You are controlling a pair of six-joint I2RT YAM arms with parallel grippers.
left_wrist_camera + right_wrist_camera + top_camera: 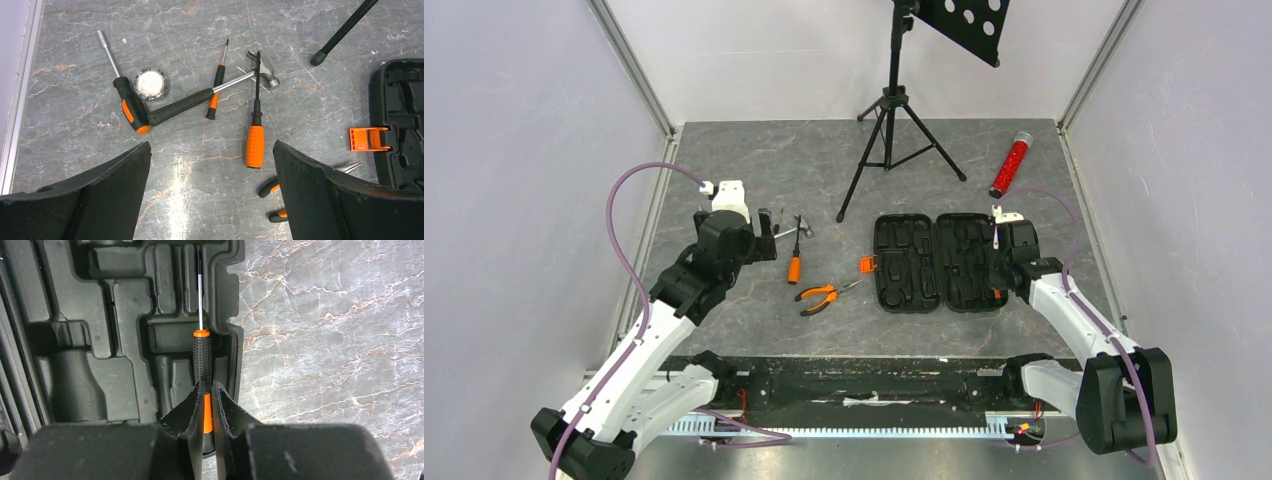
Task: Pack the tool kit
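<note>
Top cam gives us the whole layout: case [939, 262] open flat mid-counter, both halves facing up, orange latch [865, 264] on its left edge. Only the R wrist cam shows what's in it, tho: slim driver [202, 360], black grip w/ orange collar, thin shaft pointing away from the cam, lying along a slot by the case's right rim. R jaws are nearly shut just above its handle end. From above we can't make that driver out, since the wrist covers it.

L wrist cam picks apart the loose tools that top cam shows only as a small cluster:
- nut driver [127, 102]
- hammer [200, 98], its grip touching the nut driver's handle
- mini driver [216, 85], crossed w/ the hammer shaft
- orange driver [255, 135], tip up by the hammer head
- a round white disc [150, 83], just beside the nut driver

Pliers [822, 294] lie in full view in top cam, between the cluster and the case. L wrist cam catches just their handles and tips. L jaws are spread wide, counter showing between them, hovering near side of those tools.

Counter [754, 160] is grey w/ marble veins, scuffed. Pale walls on three sides, metal posts at the back corners. Tripod [894, 120] stands at the back. Red tube [1011, 167] lies back right, apart from the case.

L arm [674, 300] reaches fwd on the left, wrist tipped down. R arm [1074, 310] bends inward, wrist over the case's right edge.
</note>
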